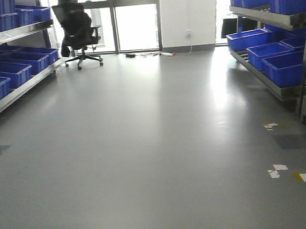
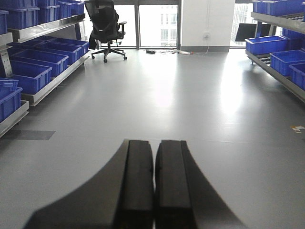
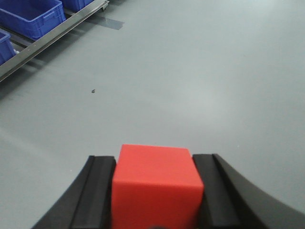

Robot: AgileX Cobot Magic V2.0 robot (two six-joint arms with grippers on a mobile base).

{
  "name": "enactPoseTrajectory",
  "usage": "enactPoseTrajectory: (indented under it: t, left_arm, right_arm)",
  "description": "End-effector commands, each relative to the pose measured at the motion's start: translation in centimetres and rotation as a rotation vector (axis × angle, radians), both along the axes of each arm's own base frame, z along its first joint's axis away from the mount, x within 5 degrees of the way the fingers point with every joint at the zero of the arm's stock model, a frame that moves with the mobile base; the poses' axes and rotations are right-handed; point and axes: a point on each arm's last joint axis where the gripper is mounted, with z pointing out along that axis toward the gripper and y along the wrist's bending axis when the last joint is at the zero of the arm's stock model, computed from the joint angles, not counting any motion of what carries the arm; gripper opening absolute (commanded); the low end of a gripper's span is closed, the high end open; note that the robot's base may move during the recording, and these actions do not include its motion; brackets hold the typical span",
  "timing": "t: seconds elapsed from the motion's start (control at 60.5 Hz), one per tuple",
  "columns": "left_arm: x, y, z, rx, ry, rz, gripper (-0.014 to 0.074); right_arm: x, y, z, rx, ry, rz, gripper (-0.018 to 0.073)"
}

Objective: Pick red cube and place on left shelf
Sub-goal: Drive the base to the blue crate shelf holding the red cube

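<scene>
The red cube (image 3: 157, 183) is pinched between the pads of the right gripper (image 3: 153, 161). It is held above the grey floor (image 3: 190, 71), well apart from the left shelf (image 3: 52, 39), whose steel front lip is seen up and to the left of the cube. Blue crates (image 1: 4, 73) are lined along that shelf. The left gripper (image 2: 154, 145) is seen with its pads pressed together, nothing between them. A black office chair (image 1: 77, 30) is stood beyond the far end of the left shelf. A second rack (image 1: 269, 81) of blue crates is set opposite the shelf, across the floor.
</scene>
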Motion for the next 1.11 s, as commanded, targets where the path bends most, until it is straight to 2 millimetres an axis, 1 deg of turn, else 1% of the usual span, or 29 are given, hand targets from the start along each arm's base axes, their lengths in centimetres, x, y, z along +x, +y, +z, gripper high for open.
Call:
enactPoseTrajectory:
  t: [0.0,1.09]
  left_arm:
    - [-0.02,-0.03,0.10,-0.009,-0.079,-0.005,0.0102]
    - [-0.02,-0.03,0.10,-0.009,-0.079,-0.005,0.0102]
  right_arm:
    - [0.19,0.09,1.51,0.041,-0.088,0.001,0.0223]
    - [0.19,0.09,1.51,0.041,-0.088,0.001,0.0223]
